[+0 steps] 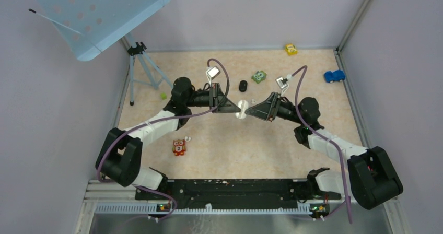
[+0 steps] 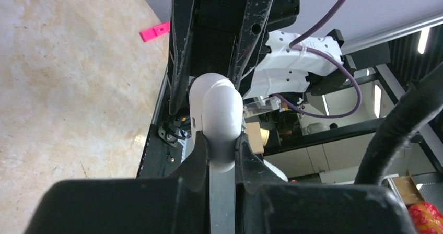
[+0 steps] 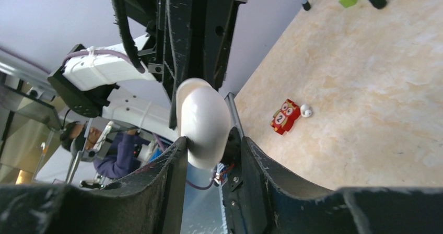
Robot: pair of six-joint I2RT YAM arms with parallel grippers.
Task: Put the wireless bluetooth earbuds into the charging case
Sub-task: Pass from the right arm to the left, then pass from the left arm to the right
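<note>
The white charging case (image 1: 242, 109) hangs in mid-air over the middle of the table, between both grippers. My left gripper (image 1: 236, 108) is shut on it; in the left wrist view both fingers press the case (image 2: 222, 114) at the gripper (image 2: 222, 140). My right gripper (image 1: 248, 110) stands open around the other side: in the right wrist view one finger touches the case (image 3: 203, 124) and a gap shows at the other, at the gripper (image 3: 211, 140). A tiny white earbud (image 1: 187, 138) (image 3: 306, 110) lies on the table beside the red owl toy. Another white speck (image 1: 252, 101) lies near the right gripper.
A red owl toy (image 1: 179, 147) (image 3: 284, 116) sits front left. A black oval object (image 1: 243, 85), a green toy (image 1: 258, 77), a yellow car (image 1: 291, 49) and a blue car (image 1: 334, 76) lie at the back. A tripod (image 1: 140, 67) and a green cube (image 1: 163, 95) stand left.
</note>
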